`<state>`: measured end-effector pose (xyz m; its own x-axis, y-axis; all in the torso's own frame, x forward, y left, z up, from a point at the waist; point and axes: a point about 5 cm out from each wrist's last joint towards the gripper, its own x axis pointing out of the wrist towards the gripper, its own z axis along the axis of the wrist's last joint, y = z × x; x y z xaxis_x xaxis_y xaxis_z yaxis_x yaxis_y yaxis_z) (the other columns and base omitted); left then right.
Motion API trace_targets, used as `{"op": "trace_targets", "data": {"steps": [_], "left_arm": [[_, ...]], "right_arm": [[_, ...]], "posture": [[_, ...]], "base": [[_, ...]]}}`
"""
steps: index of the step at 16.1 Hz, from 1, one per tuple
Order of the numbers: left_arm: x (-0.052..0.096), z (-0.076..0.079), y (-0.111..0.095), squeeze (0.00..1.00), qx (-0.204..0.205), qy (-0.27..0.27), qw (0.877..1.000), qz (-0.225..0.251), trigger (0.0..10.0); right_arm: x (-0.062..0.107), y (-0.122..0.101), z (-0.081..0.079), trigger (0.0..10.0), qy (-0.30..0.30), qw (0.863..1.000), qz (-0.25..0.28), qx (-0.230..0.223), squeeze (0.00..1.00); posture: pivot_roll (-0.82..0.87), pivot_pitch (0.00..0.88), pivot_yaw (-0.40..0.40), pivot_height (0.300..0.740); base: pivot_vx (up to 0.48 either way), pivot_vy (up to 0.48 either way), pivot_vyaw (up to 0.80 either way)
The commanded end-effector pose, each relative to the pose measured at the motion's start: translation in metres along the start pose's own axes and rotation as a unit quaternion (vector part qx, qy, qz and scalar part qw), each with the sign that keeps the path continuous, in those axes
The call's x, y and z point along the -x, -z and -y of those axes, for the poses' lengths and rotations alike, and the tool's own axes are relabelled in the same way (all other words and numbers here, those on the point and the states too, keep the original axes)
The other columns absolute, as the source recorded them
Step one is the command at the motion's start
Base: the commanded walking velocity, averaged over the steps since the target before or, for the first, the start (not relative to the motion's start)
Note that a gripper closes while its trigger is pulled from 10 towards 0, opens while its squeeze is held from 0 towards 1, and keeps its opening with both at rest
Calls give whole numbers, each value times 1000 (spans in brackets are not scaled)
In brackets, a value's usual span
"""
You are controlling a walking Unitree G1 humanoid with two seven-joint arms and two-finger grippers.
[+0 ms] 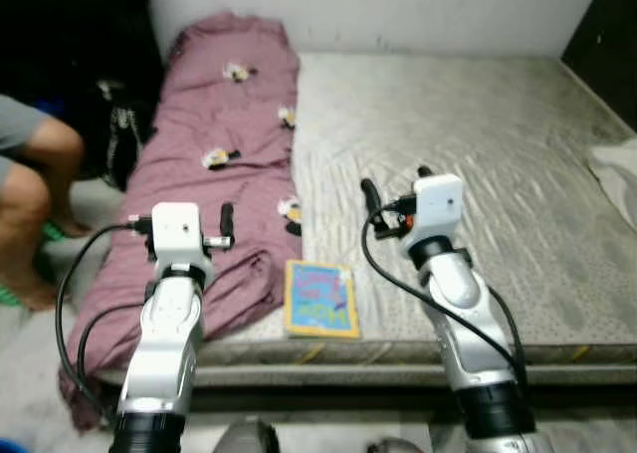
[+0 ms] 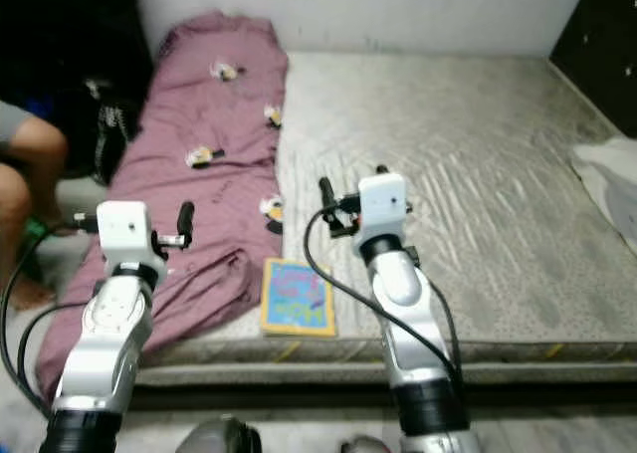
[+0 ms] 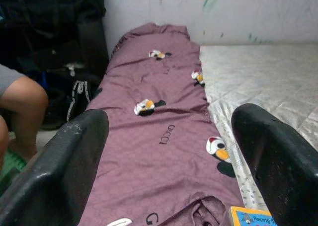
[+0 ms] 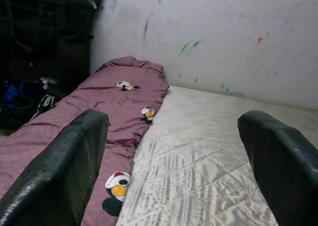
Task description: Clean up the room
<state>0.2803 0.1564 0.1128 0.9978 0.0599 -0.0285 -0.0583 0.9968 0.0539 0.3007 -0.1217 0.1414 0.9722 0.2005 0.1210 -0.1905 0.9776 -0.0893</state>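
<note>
Matt purple cloth blanket (image 1: 224, 174) lies on a shiny quilted mattress (image 1: 478, 164) beside a glossy paper book (image 1: 320, 299).

Mauve blanket (image 1: 224, 144) dotted with penguin prints; silver-grey quilted mattress (image 1: 468, 164); yellow-edged blue book (image 1: 320, 299) at its six o'clock edge.

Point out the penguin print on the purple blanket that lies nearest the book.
The penguin print at the purple blanket's right edge, just above the book.

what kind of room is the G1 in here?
Most likely a bedroom. A bare mattress lies low by the scuffed wall, a maroon penguin-print blanket runs along its left side, and a children's book lies at the near edge.
</note>
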Motion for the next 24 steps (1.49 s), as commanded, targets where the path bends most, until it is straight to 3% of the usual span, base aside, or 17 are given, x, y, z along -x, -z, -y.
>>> {"op": "trace_targets", "data": {"steps": [1, 4, 10, 13, 18, 24], "left_arm": [[1, 7, 1, 0, 2, 13, 1000, -1, 10000], [0, 7, -7, 0, -3, 23, 999, 31, 10000], [2, 4, -4, 0, 10, 22, 999, 29, 10000], [3, 8, -7, 0, 40, 57, 997, 32, 10000], [5, 10, -7, 0, 40, 65, 997, 32, 10000], [6, 10, -6, 0, 40, 72, 996, 30, 10000]], "right_arm": [[2, 3, 8, 10000, 17, 1000, -5, -3, 0], [1, 2, 10, 10000, 21, 1000, -5, -3, 0], [-2, 3, 16, 10000, 35, 999, -10, -23, 0], [-2, 3, 12, 10000, 27, 999, -9, -21, 0], [-2, 5, 13, 10000, 28, 999, -12, -18, 0], [-2, 5, 13, 10000, 27, 999, -13, -16, 0]], "posture": [[-9, 0, -11, 740], [-11, 0, -7, 740], [-15, 0, -7, 740], [-13, 0, -6, 740], [-14, 0, -8, 740], [-12, 0, -8, 740]], "base": [[0, 368, 0], [0, 0, 0], [0, 0, -342], [0, 0, 0], [0, 0, 0], [272, 0, 0]]}}
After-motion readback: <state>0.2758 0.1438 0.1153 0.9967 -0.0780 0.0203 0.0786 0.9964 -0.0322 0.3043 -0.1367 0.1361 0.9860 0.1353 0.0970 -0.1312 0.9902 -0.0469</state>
